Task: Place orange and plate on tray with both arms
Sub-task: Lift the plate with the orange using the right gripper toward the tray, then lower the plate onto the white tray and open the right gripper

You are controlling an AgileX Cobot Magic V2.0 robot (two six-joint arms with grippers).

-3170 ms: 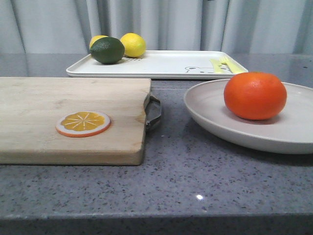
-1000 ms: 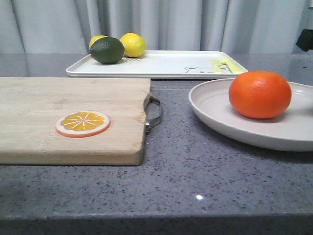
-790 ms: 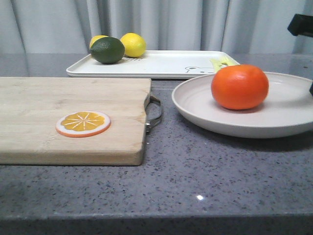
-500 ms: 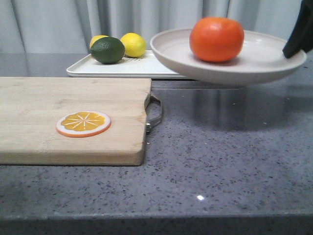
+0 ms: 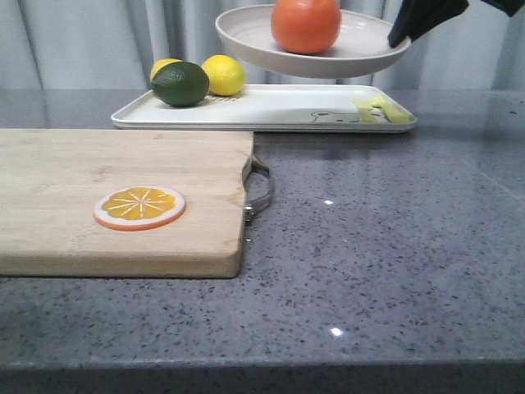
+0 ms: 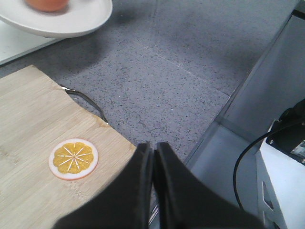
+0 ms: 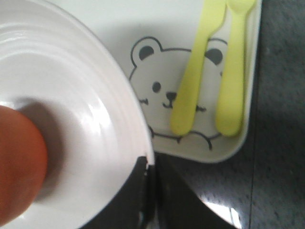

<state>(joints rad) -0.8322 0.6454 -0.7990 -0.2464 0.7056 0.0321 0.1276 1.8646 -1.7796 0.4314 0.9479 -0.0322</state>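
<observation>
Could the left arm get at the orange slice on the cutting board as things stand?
Probably yes. The left claw hangs shut high above the table, well away from the orange slice. Nothing lies between them, and the lifted plate is away over the tray.

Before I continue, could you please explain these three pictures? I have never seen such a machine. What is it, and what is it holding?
It is a robot with two arms. One camera looks forward over the table; one sits on each wrist. The right gripper pinches the rim of the plate, lifted above the tray, with the orange on it. The left gripper is shut and holds nothing, above the cutting board with its orange slice. On the tray lie two lemons, a lime and yellow-green cutlery.
</observation>
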